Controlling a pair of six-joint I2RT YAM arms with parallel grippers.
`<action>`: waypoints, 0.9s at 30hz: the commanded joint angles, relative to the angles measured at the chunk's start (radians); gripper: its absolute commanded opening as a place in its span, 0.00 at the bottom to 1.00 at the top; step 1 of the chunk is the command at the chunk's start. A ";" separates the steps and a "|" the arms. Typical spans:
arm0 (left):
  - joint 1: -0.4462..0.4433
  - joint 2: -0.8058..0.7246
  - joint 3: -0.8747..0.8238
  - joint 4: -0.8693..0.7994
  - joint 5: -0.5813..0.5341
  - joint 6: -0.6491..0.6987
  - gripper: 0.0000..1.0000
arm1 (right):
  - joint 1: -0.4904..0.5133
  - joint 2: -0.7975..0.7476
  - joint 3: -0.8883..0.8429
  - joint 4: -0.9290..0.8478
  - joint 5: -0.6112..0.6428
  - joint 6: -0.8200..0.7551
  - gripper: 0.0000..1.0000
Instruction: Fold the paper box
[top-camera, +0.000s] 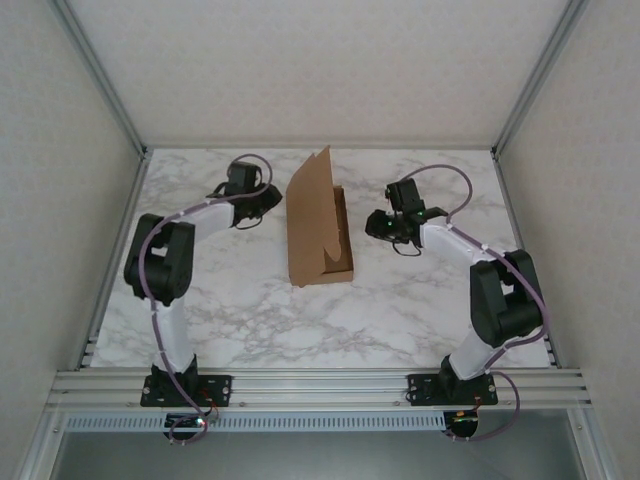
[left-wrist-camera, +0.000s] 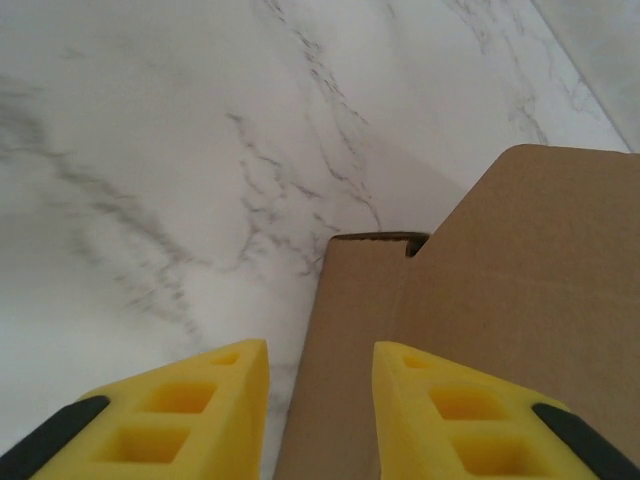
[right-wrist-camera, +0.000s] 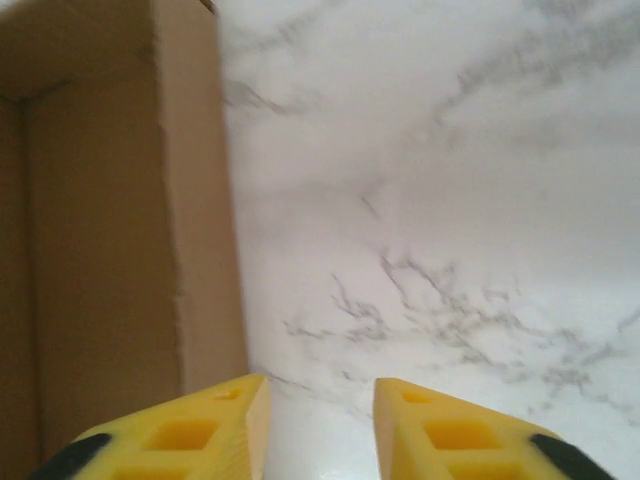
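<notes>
The paper box (top-camera: 318, 225) is brown cardboard, standing part-folded in the middle of the marble table, with a tall panel raised on its left and a low wall on its right. My left gripper (top-camera: 268, 200) is just left of it. In the left wrist view its yellow fingers (left-wrist-camera: 320, 345) stand apart with the box's panel (left-wrist-camera: 520, 260) beyond and under them, and nothing is pinched. My right gripper (top-camera: 378, 225) is a little right of the box. Its fingers (right-wrist-camera: 320, 382) are parted over bare marble, with the box's wall (right-wrist-camera: 110, 230) to their left.
The marble table (top-camera: 400, 300) has free room in front of the box. Aluminium frame posts and pale walls close in the left, right and back sides. A metal rail (top-camera: 320, 382) with both arm bases runs along the near edge.
</notes>
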 joint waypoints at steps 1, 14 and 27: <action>-0.010 0.068 0.058 -0.043 0.005 0.002 0.31 | 0.009 0.000 -0.071 -0.058 0.016 0.024 0.26; -0.080 0.388 0.537 -0.264 0.163 0.091 0.21 | 0.185 0.001 -0.128 -0.008 -0.168 0.032 0.13; 0.003 0.368 0.779 -0.427 0.030 0.187 0.45 | 0.408 0.028 -0.052 0.151 -0.193 0.118 0.34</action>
